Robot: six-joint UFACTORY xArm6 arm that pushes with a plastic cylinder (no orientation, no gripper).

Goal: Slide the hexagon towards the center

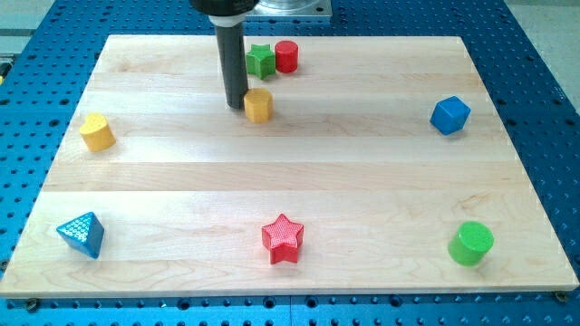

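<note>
Claw: none, can't tell state | my tip [236, 106] touching yellow hexagon [258, 105], its left

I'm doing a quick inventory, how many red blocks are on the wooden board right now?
2. A red cylinder block at the view's top beside the green star block, and a red star block at the bottom centre. None seems hidden.

Pale wooden board [362, 172] on a blue perforated table [544, 100]; orange hexagon [258, 105], yellow block [96, 132], green star [260, 61], red cylinder [286, 56], blue cube [449, 115], green cylinder [471, 243], red star [282, 238], blue triangle [82, 234], dark rod [232, 63]
</note>
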